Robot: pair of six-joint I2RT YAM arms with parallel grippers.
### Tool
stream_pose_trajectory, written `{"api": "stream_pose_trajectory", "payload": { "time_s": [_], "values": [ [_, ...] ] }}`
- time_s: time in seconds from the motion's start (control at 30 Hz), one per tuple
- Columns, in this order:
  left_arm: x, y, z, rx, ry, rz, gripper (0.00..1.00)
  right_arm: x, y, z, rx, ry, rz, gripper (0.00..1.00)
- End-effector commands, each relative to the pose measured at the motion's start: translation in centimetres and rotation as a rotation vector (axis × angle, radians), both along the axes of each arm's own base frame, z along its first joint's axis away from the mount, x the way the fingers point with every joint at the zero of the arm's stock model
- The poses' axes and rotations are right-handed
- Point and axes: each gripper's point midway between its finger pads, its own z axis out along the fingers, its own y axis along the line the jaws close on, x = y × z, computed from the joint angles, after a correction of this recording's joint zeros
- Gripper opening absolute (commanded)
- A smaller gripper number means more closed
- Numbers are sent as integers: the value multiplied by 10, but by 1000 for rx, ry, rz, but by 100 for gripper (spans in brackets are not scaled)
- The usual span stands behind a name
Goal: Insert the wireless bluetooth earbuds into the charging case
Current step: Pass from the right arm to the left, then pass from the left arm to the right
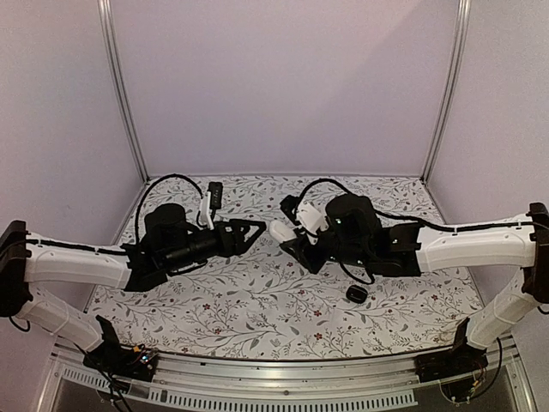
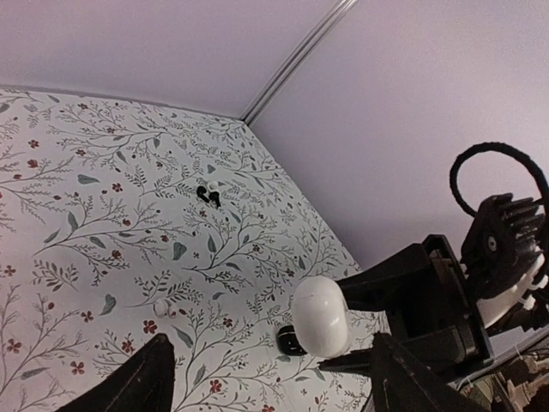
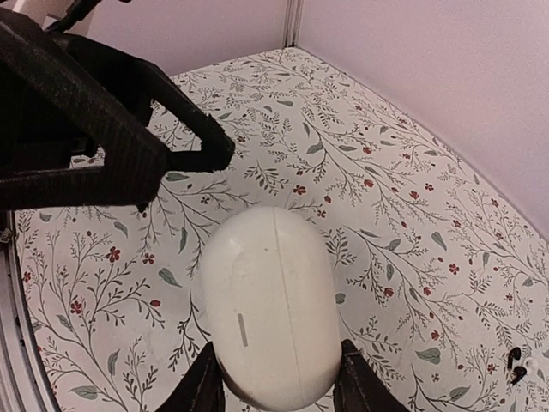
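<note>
Above the middle of the floral worktop (image 1: 257,313) the two claws face each other, left against right, with their tips just beside one another. The right claw (image 1: 285,233) is clamped on the white case (image 3: 270,309), one finger on each flank of its near end. It holds the case clear of the worktop, with the rounded far end pointing at the left arm. The case is shut; a seam runs along its length and a short slit shows on one half. The left claw (image 1: 256,228) has its fingers well apart with nothing between them. One dark fingertip (image 3: 214,150) sits just beyond the nose of the case, and whether the two touch cannot be told. The earbuds (image 2: 208,194) lie side by side on the worktop as two tiny dark pieces, well apart from both claws and from the white case. They are out toward the corner where the walls (image 2: 412,129) meet. The right wrist view catches them at its lower right edge, and in the top view they cannot be made out. A black case (image 1: 356,294) rests on the worktop to the near right of the claws, just on the near side of the right arm. In the left wrist view it is half hidden behind the white case. A small pale object (image 2: 161,306), too small to identify, lies on the worktop nearby.
</note>
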Motion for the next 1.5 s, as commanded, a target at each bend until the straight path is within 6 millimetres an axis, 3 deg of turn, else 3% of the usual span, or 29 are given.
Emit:
{"api": "stream_pose_trajectory", "payload": {
  "time_s": [0.0,0.13,0.47,0.87,0.93,1.03,1.13,1.3,1.47],
  "values": [
    [-10,-24,18,-81,-20,-73,77,5,12,19,4,-124,-73,25],
    [-12,-29,21,-109,-29,-85,73,0,16,18,2,-140,-78,25],
    [-17,-42,12,-144,4,-131,48,-1,18,21,28,-151,-92,26],
    [-21,-35,13,-114,-35,-124,21,-8,13,21,14,-177,-54,27],
    [-21,-34,12,-112,-39,-125,17,-12,13,25,28,-188,-27,32],
    [-23,-32,14,-118,-51,-130,11,-16,12,30,49,-190,-6,59],
    [-26,-27,19,-139,-76,-131,10,-24,12,34,97,-169,29,72],
    [-42,-18,45,-217,-194,-177,8,-49,8,47,286,-41,206,83],
    [-71,-10,82,-291,-359,-275,7,-67,-5,77,523,103,347,83]
  ]
}}
